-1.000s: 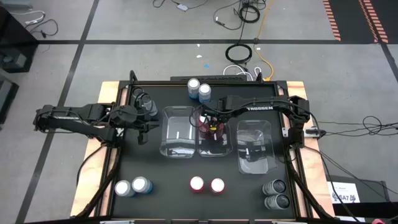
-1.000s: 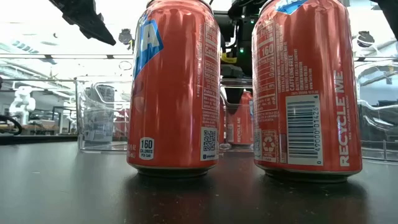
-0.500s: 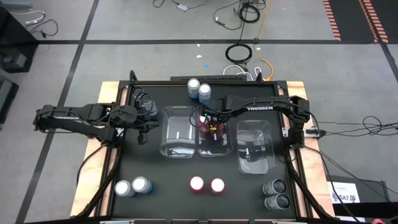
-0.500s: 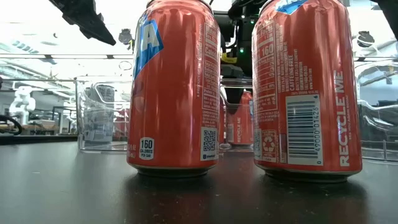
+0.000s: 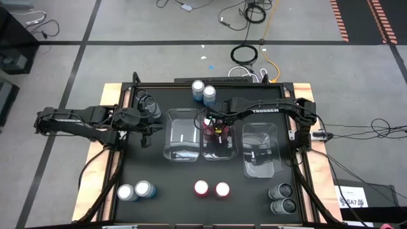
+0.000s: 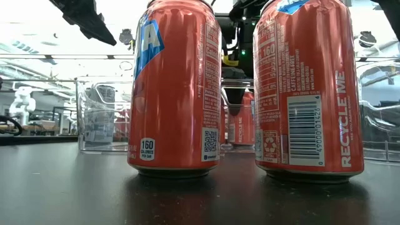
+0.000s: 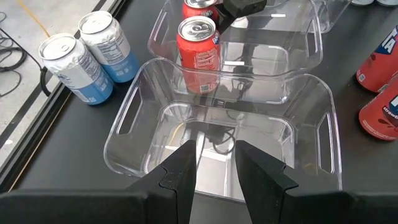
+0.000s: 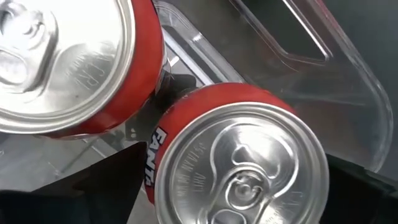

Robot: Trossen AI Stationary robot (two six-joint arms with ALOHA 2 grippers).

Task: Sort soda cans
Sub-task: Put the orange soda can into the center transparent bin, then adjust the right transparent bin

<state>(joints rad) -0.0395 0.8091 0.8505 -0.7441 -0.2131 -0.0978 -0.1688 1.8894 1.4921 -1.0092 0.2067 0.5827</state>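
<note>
1. Three clear bins are set in a row across the middle of the black table (image 5: pixel 159 178): a left bin (image 5: pixel 181 135), a middle bin (image 5: pixel 217 149) and a right bin (image 5: pixel 261 151)

2. Two red cans are seen standing inside the middle bin, just beside each other; in the right wrist view they are shown from above, one can (image 8: pixel 239 162) directly under the camera and a second can (image 8: pixel 59 59) next to it; whether they touch cannot be told

3. The right gripper (image 5: pixel 217 127) is held over the middle bin above these cans; dark fingers (image 8: pixel 106 177) are seen on either side of the nearer can, spread wide of it; whether the can is gripped cannot be told

4. The left gripper (image 7: pixel 214 165) is held at the left side of the left bin, near its wall; its two fingers are kept slightly parted with nothing between them

5. Two more red cans (image 5: pixel 212 189) are found upright at the front middle of the table, just beside each other; in the low view they fill the foreground, one (image 6: pixel 175 87) and the other (image 6: pixel 309 87)

6. Two light blue cans (image 5: pixel 135 191) are placed at the front left, and two further light blue cans (image 5: pixel 203 91) at the back edge; dark cans (image 5: pixel 281 198) are grouped at the front right, and another dark pair (image 5: pixel 149 109) is partly hidden near the left arm
</note>
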